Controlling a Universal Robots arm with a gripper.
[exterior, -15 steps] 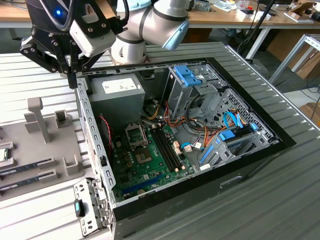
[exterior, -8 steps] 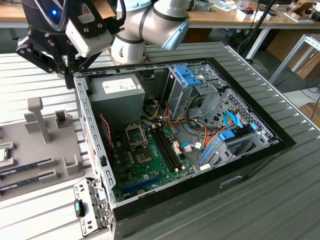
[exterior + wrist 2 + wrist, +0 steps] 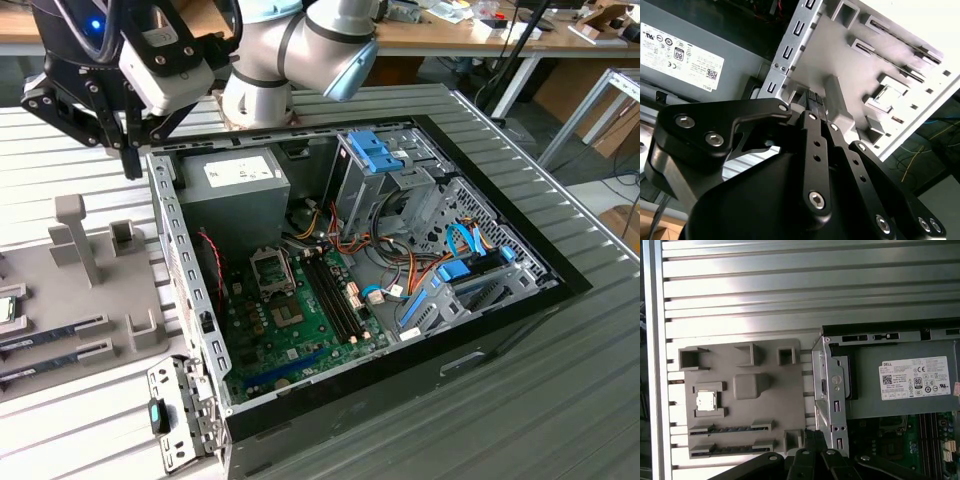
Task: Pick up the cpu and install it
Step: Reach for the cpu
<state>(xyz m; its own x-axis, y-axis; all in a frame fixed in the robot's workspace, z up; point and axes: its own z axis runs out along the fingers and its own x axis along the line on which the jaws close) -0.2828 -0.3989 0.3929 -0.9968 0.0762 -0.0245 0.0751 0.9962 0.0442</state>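
Keeping the cpu (image 3: 707, 400) from sliding, a pocket (image 3: 710, 413) at the tray's (image 3: 790, 402) edge holds it, apart from the clenched gripper (image 3: 815, 98).

Exterior view: the open computer case (image 3: 500, 335) lies centre and right on the slatted table (image 3: 90, 440), with the parts tray (image 3: 100, 300) just beside it at left. The cpu (image 3: 5, 310) sits in a tray pocket at the left edge, with the memory sticks (image 3: 55, 331) just below. The gripper (image 3: 130, 165) hangs at upper left over the tray's edge by the case corner; in the case, the power supply (image 3: 235, 185) sits above the motherboard (image 3: 300, 325).
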